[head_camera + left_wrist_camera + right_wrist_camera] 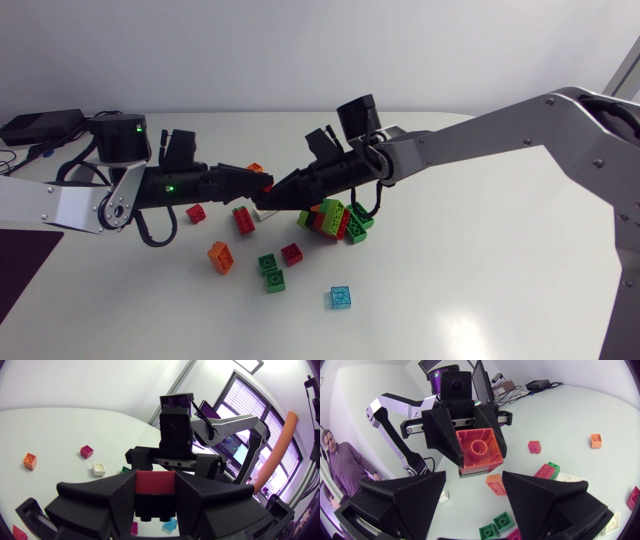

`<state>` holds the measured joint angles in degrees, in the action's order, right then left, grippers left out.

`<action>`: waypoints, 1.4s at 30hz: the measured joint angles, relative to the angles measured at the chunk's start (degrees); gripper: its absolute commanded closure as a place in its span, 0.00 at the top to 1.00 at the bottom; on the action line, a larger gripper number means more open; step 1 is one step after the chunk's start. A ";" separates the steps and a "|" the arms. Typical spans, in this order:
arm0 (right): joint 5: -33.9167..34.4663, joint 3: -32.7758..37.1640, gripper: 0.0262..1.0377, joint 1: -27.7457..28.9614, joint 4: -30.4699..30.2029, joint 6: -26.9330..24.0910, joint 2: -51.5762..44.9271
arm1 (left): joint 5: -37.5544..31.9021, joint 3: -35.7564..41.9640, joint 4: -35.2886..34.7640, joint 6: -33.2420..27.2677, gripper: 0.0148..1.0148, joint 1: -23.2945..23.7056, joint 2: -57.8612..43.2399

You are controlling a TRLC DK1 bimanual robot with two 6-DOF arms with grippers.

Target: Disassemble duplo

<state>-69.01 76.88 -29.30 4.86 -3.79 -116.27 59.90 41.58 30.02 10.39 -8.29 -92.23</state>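
Note:
My left gripper [256, 184] comes in from the left and is shut on a red Duplo brick [155, 482], held above the table. In the right wrist view that brick [479, 449] shows its hollow underside, pinched between the left gripper's black fingers [442, 435]. My right gripper [281, 194] faces it tip to tip. Its two fingers [405, 497] stand open, with the brick just ahead of them and untouched. Under the right arm lies a joined cluster of green and red bricks [336, 220].
Loose bricks are scattered below the grippers: two red ones [196, 212] [243, 219], a white one [264, 211], an orange one [220, 257], a green pair [272, 273], another red [292, 254] and a light blue one [340, 297]. A black box [38, 126] sits at the far left.

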 measured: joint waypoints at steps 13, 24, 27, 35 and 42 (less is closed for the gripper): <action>0.00 -0.39 0.47 0.00 1.14 0.00 0.61 | 1.55 0.00 -0.02 0.00 0.03 -0.07 -0.04; -1.11 -1.79 0.47 0.00 3.04 0.17 1.16 | 2.97 0.00 0.00 0.00 0.03 -0.42 -0.04; -1.29 -2.10 0.42 0.00 3.30 0.20 1.16 | 3.08 0.00 0.02 0.00 0.03 -0.46 -0.04; -2.21 -3.06 0.58 0.07 6.64 1.25 1.29 | 3.34 -0.02 2.32 0.04 0.01 -0.72 -0.04; -2.84 -7.34 0.83 0.24 25.92 13.97 1.38 | 0.02 -0.94 9.75 1.29 0.01 -1.29 -0.04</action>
<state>-71.85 69.54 -29.06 30.79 10.17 -114.89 59.92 40.64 39.77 11.68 -9.58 -92.27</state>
